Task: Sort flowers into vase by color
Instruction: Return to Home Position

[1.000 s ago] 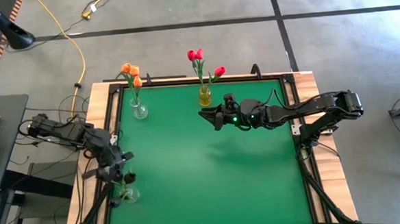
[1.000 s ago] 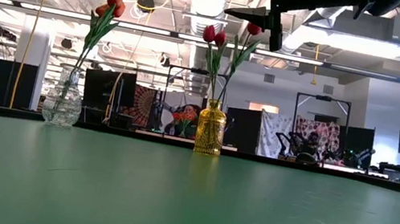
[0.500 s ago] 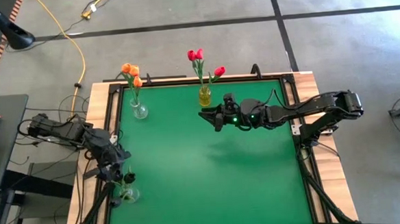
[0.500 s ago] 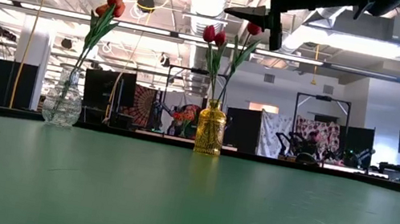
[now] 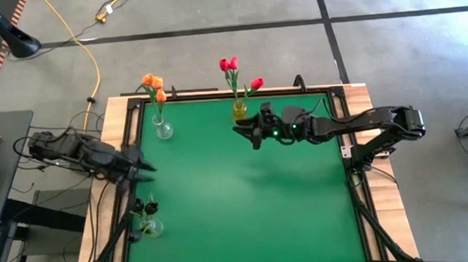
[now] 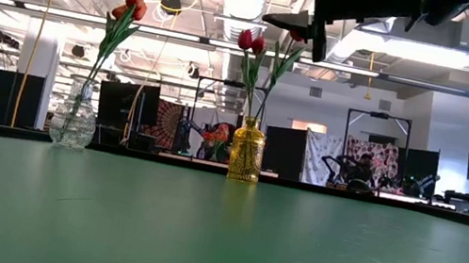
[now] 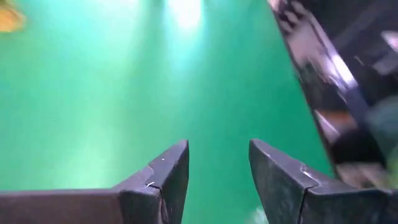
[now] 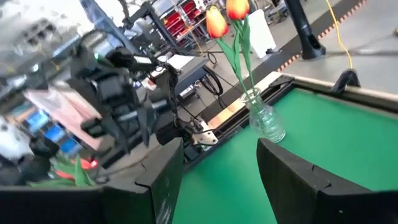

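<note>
Three vases stand on the green table (image 5: 247, 218). A clear vase (image 5: 162, 129) at the far left holds orange tulips (image 5: 153, 82). A yellow vase (image 5: 239, 111) at the far middle holds red tulips (image 5: 229, 65). A clear vase (image 5: 150, 226) at the near left corner holds near-black tulips (image 5: 146, 208). My left gripper (image 5: 143, 168) hovers open over the table's left edge, between the two clear vases; its wrist view shows the gap (image 7: 217, 152). My right gripper (image 5: 244, 134) hangs open in the air just near of the yellow vase, pointing left (image 8: 221, 146).
Wooden boards and a black frame (image 5: 350, 153) border the table. Cables lie beside the left arm (image 5: 66, 148). The middle and right of the green table hold no objects. The low view shows the orange tulips' vase (image 6: 73, 124) and the yellow vase (image 6: 246, 151) at the far edge.
My left gripper has moved from above the near-black tulips' vase and drawn toward the far edge, turning to point toward the table's right. My right gripper has shifted slightly toward the far edge, toward the yellow vase. No vase or flower has moved.
</note>
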